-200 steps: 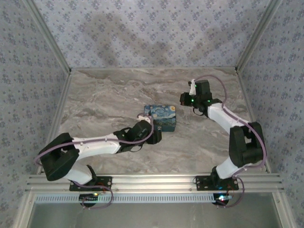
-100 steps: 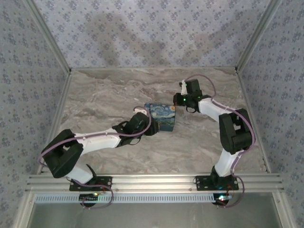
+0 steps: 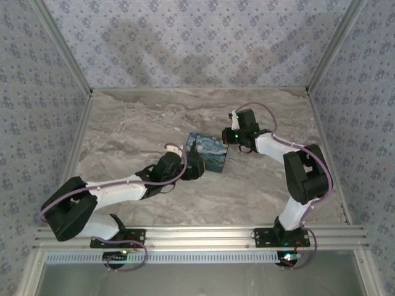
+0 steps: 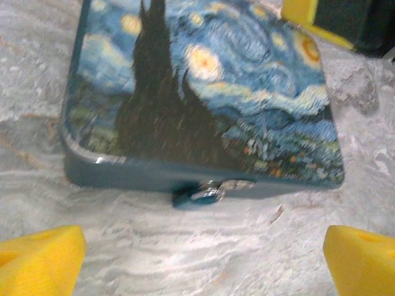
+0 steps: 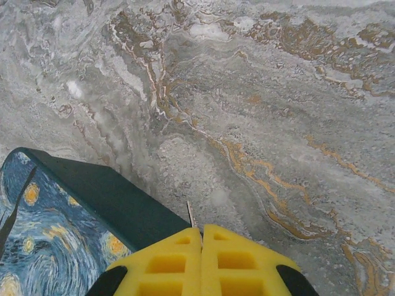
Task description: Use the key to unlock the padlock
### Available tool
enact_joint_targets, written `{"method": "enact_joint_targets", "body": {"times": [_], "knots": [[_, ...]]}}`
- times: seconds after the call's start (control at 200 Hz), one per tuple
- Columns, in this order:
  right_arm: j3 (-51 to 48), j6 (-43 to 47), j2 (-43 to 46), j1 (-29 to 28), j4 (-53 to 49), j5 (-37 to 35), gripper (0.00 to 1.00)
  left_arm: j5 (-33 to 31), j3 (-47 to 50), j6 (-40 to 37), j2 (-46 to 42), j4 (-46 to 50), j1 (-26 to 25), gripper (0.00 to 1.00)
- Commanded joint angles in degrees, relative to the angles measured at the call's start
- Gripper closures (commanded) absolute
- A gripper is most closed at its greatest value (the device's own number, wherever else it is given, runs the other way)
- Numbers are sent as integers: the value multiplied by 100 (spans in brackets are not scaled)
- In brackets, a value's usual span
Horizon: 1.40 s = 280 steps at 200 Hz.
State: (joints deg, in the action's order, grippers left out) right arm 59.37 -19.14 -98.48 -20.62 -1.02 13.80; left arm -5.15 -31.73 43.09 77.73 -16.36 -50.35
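A box [image 3: 210, 151] painted with a starry night sky lies mid-table. On its near side wall [image 4: 154, 176] hangs a small teal and silver padlock [image 4: 200, 194], blurred. My left gripper [image 4: 203, 259] stands open just in front of that wall, its yellow fingers [image 4: 43, 259] far apart with bare table between them. My right gripper [image 5: 202, 231] is shut at the box's far right corner [image 5: 123, 203]. A thin metal key [image 5: 191, 216] blade sticks out from between its pads. From above, the left gripper [image 3: 196, 168] and right gripper [image 3: 229, 135] flank the box.
The marble table [image 3: 142, 123] is bounded by patterned walls and metal frame posts [image 3: 68, 61]. Open surface lies behind and to the right of the box. The right arm's elbow [image 3: 305, 172] stands at the right side.
My left gripper has opened and shifted slightly left. The box has turned slightly. The right gripper moved left, close to the box's far right corner.
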Motion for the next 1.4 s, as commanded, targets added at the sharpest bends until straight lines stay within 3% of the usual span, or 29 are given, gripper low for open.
{"method": "enact_joint_targets", "body": {"times": [0.0, 0.36, 0.465, 0.58, 1.114, 1.394], "knots": [[-25, 211, 266, -4, -159, -247, 100, 126, 255, -32, -191, -485, -125, 0], [-338, 296, 1013, 285, -369, -475, 100, -110, 581, -442, 134, -1230, -537, 0], [-508, 301, 1115, 313, -323, -516, 100, 90, 263, -537, 440, -1055, -538, 0], [-669, 271, 1107, 341, -215, -531, 100, 324, 215, -599, 823, -1703, -538, 0], [-765, 68, 635, 270, 161, -532, 100, -775, -151, -1292, 2190, -2810, -730, 0], [-720, 84, 426, 119, 233, -508, 100, -195, -463, -1480, 2796, -3228, -740, 3]]}}
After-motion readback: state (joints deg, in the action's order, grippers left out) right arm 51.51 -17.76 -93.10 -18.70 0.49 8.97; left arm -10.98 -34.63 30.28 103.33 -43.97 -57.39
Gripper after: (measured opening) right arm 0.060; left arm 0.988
